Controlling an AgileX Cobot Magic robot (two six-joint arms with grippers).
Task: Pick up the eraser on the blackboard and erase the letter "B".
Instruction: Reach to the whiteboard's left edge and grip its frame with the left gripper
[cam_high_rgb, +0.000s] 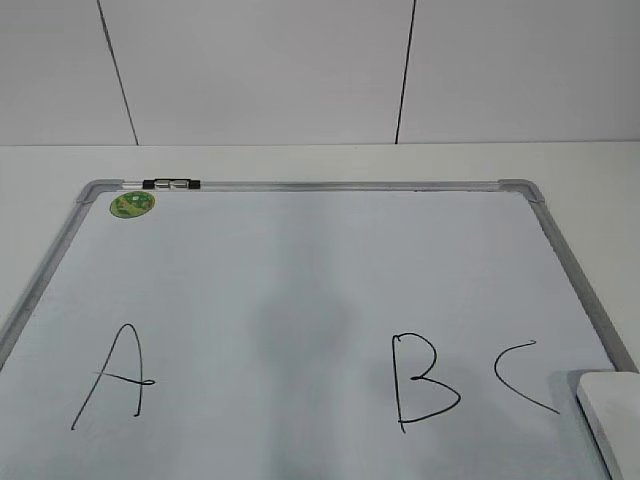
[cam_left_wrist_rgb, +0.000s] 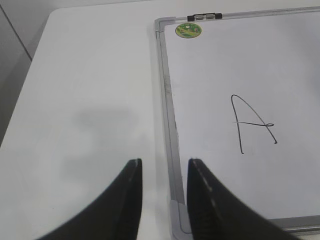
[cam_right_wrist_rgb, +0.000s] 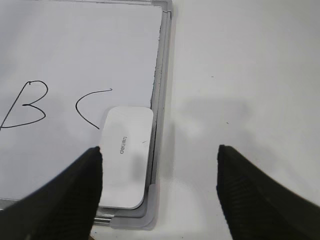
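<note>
Hovering nearest the camera, the right hand (cam_right_wrist_rgb: 159, 167) has its fingers spread wide apart above the eraser (cam_right_wrist_rgb: 126, 155), which lies flat in the blackboard (cam_high_rgb: 300, 270)'s near right corner against the grey frame, just beside the letter "C" (cam_right_wrist_rgb: 91, 106). The left hand (cam_left_wrist_rgb: 164, 172) has its fingers a narrow gap apart, holding nothing, over the board's near left frame edge and the white surface (cam_left_wrist_rgb: 90, 90). Farther in, the letter "B" (cam_high_rgb: 425, 390) sits between the "C" and the letter "A" (cam_high_rgb: 115, 375), with a green sticker (cam_high_rgb: 132, 203) at the far left corner.

The exterior view slants down over the blackboard (cam_high_rgb: 300, 280); wrist views look closer down on its left and right edges.
</note>
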